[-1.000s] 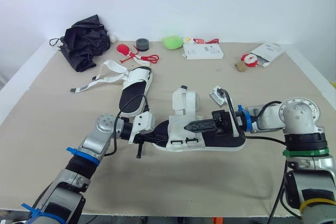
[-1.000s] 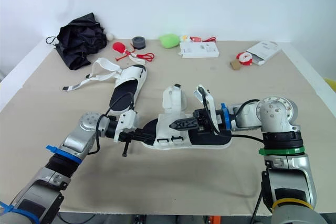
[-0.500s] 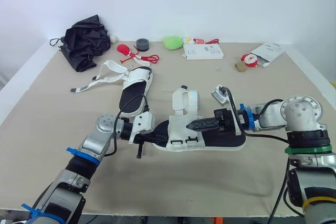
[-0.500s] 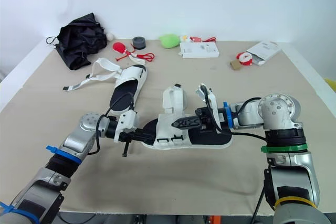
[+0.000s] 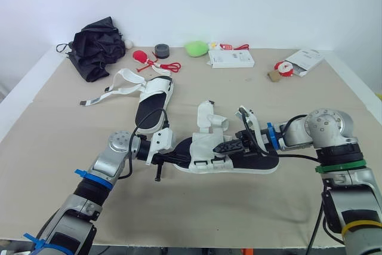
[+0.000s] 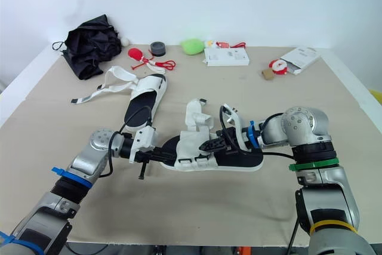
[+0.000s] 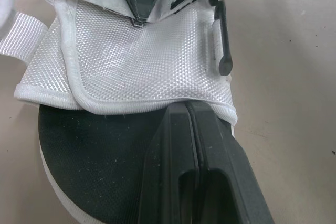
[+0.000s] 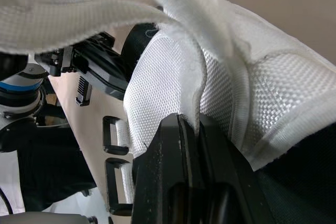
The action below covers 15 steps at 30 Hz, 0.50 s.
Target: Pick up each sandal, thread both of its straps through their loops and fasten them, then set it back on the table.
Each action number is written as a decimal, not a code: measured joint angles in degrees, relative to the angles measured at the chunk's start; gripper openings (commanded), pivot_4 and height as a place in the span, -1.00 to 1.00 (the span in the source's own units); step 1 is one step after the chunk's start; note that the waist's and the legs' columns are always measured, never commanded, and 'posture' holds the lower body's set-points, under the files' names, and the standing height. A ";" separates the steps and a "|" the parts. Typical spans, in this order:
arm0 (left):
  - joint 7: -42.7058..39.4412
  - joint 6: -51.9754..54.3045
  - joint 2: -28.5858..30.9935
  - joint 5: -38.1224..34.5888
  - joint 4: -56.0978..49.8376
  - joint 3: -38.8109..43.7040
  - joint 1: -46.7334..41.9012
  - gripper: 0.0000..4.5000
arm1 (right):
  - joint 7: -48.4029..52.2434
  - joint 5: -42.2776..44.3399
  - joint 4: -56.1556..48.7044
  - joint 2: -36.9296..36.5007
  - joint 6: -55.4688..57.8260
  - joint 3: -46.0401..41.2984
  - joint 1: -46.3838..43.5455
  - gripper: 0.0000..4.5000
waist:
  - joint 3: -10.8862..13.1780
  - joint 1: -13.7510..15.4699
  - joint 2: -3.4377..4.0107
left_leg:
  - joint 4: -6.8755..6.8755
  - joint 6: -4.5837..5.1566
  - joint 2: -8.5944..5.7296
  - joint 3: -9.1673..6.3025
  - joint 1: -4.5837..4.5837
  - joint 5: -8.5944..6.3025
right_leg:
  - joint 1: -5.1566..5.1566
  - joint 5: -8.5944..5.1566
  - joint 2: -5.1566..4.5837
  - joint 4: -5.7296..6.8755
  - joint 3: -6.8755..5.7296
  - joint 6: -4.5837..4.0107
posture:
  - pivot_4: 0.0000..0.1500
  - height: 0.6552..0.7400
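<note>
A white-and-black sandal (image 5: 258, 160) lies mid-table between my arms. My left gripper (image 5: 176, 155) is shut over its toe end; in the left wrist view the black fingers (image 7: 195, 167) lie over the sole, tips at the edge of the white mesh flap (image 7: 142, 61). My right gripper (image 5: 231, 146) reaches in from the heel side and is shut on one white strap (image 8: 178, 72), pressed over the mesh upper. The other strap (image 5: 245, 114) stands up loose. A second sandal (image 5: 153, 96) lies farther back on the left, its straps (image 5: 113, 88) spread open on the table.
A black crumpled bag (image 5: 95, 43) sits at the back left. Along the far edge are red items (image 5: 161, 64), a grey tape roll (image 5: 161, 49), a green lump (image 5: 195, 47), a white box (image 5: 230, 58) and a packet (image 5: 304, 59). Bare table runs along the front.
My right gripper has moved down toward the sandal, folding the strap down over the upper. The left gripper has stayed put.
</note>
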 measured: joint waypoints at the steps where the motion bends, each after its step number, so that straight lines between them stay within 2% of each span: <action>1: 0.06 0.04 0.00 0.00 0.00 0.00 0.00 -1.00 | 0.26 -0.25 0.00 0.06 -0.02 0.04 -0.01 -0.96 | 0.00 0.00 0.00 | 0.00 0.00 0.00 0.01 0.00 0.00 | 0.00 0.00 0.00 0.00 -0.02 0.00 | 1.00 1.00; 6: 0.20 0.40 0.04 -0.02 -0.43 0.01 0.28 -1.00 | 2.64 -0.93 -1.78 -0.96 -0.84 2.99 -0.02 -0.96 | -0.03 -0.01 0.02 | -0.01 0.00 0.00 0.00 0.02 -0.02 | 0.01 -0.06 0.00 0.00 -0.05 0.03 | 1.00 1.00; 15: 0.23 0.61 -0.25 -0.14 -1.26 -0.05 0.78 -1.00 | 9.40 4.84 -2.04 -1.74 -0.23 3.90 -0.67 -0.96 | -0.02 -0.02 0.03 | -0.02 0.02 -0.01 0.01 0.00 -0.09 | -0.02 -0.08 0.01 0.00 -0.03 0.03 | 1.00 1.00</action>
